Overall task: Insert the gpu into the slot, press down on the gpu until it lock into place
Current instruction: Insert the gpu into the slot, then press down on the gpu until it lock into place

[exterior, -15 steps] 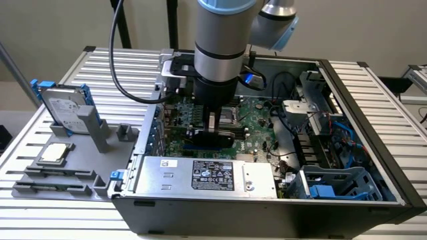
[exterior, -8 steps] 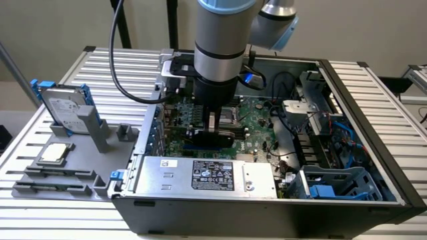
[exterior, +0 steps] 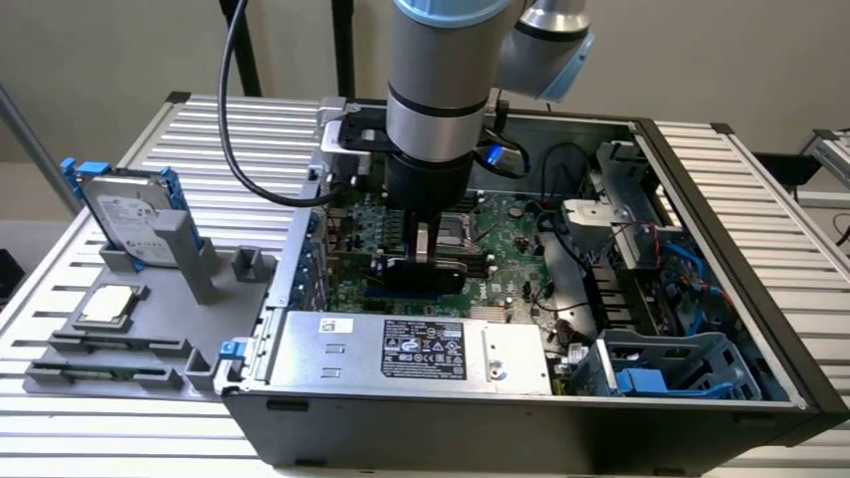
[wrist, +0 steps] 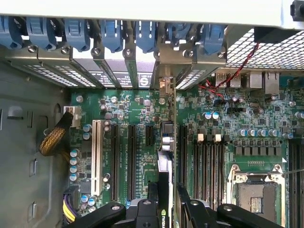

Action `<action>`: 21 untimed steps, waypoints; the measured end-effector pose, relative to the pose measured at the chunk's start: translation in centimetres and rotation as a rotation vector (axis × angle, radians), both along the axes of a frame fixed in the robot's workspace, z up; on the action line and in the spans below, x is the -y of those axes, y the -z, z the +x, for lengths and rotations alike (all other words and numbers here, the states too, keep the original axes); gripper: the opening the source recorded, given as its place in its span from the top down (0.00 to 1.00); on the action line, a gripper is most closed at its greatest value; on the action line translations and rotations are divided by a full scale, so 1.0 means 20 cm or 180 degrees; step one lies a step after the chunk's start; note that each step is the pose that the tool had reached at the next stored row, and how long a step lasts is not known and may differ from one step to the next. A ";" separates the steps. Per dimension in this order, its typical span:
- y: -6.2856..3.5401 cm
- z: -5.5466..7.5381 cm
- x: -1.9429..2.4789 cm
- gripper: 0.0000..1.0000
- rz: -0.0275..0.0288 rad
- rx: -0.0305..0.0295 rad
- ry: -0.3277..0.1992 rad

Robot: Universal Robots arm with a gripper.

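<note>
The gpu is pinched between the fingers of the gripper, which are pressed against its two flat faces. It is carried on edge, directly below the wrist, so the slot lies straight beneath the tool rather than off to one side. In the wrist view the gpu is seen edge-on as a thin strip running out from the gripper towards the row of blue latches on the rear wall. Its long axis is thus laid parallel to the black expansion slots and the white slot beside it. The slot itself is covered by the card, so whether the lower edge has met it or hangs just above it cannot be told. Alignment along that one line is judged to be what matters, since any skew would set the edge down on the board instead.

The surface below is the green motherboard, flat but crowded with small parts. Room is tight: neighbouring slots lie just beside the card on one face, and the memory slots and the CPU socket lie beyond the other. In the exterior view the silver power-supply box is seen close by the card, inside the open case
</note>
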State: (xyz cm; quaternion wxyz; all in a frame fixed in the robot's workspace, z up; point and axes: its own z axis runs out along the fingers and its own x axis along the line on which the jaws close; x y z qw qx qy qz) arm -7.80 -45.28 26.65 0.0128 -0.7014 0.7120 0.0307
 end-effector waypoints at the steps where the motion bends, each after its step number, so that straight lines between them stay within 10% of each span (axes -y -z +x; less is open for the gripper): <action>1: 0.000 0.00 0.000 0.74 0.0000 0.0000 0.0000; 21: 0.004 0.00 -0.003 0.74 0.0000 0.0001 0.0000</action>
